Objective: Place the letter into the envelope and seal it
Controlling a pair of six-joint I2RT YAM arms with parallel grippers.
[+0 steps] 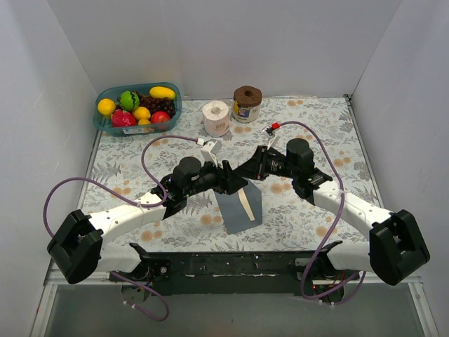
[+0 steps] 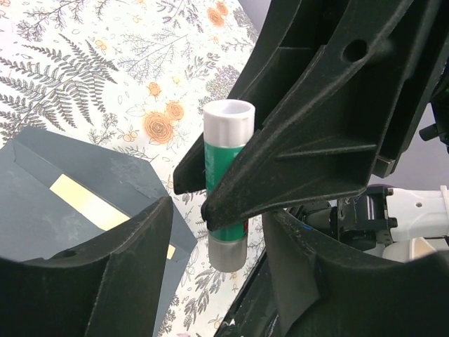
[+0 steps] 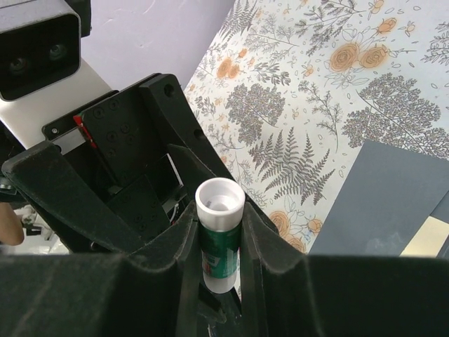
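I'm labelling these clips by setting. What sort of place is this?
Probably a robotics lab test cell: plain white panel walls box it in, the left arm and right arm are bolted at the near edge, and a tub of fruit sits on the floral cloth.

You saw only a thin cream strip of the letter [image 1: 247, 204] — the rest lay tucked inside the envelope [image 1: 237, 210], whose far end the arms covered from above. The right gripper [image 3: 219, 246] left the lower end of the glue stick [image 3: 220, 203] in view at its own wrist — from above the stick could not be made out. At the left wrist, the envelope ran off the picture's left edge.
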